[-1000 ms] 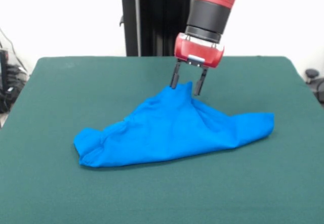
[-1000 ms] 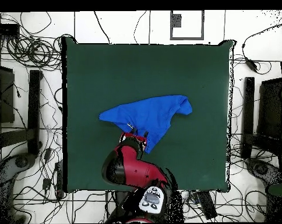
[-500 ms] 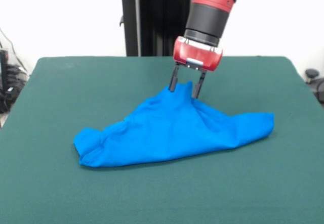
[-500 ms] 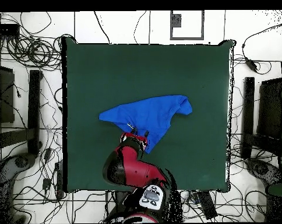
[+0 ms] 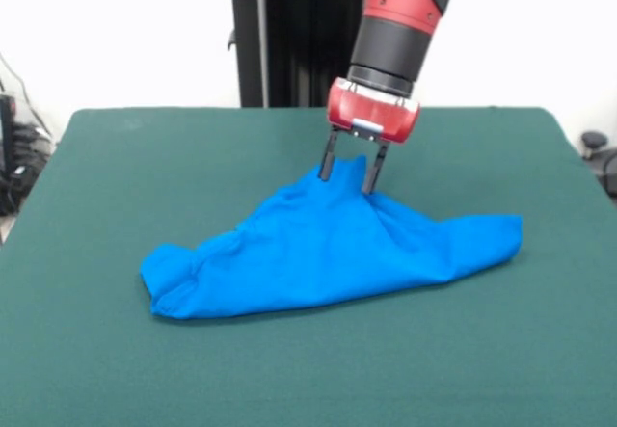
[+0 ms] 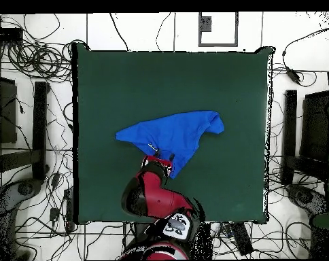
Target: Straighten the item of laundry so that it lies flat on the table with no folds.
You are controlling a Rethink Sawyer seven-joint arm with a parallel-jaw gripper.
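Shirt (image 5: 333, 249) lies bunched near the middle of the desk (image 5: 116, 369), a rough triangle: 1 lumpy end toward the front view's left, 1 tapered end toward its right, and a raised peak at the far edge. Plain blue side up; no print visible.

Gripper (image 5: 346, 172) sits at that peak. Jaws stand apart, 1 finger on each side of the small tuft of cloth; nothing pinched between them. The tips look to touch or just graze the fabric, though actual contact cannot be confirmed.

Change over the last 1 s: the gripper has come down slightly and drifted a little toward the front view's left, with the jaws' spread unchanged. The shirt's outline is the same throughout, peak included, in both views. Overhead, the arm has shifted only faintly near its base.

Reading: the cloth has not followed the gripper, so it is not held. This looks like a small correction before a pinch.

Task status: far from done. Folds run across the whole shirt, sleeves and hem are tucked under or bunched, and a fresh grasp and pull outward is probably needed.
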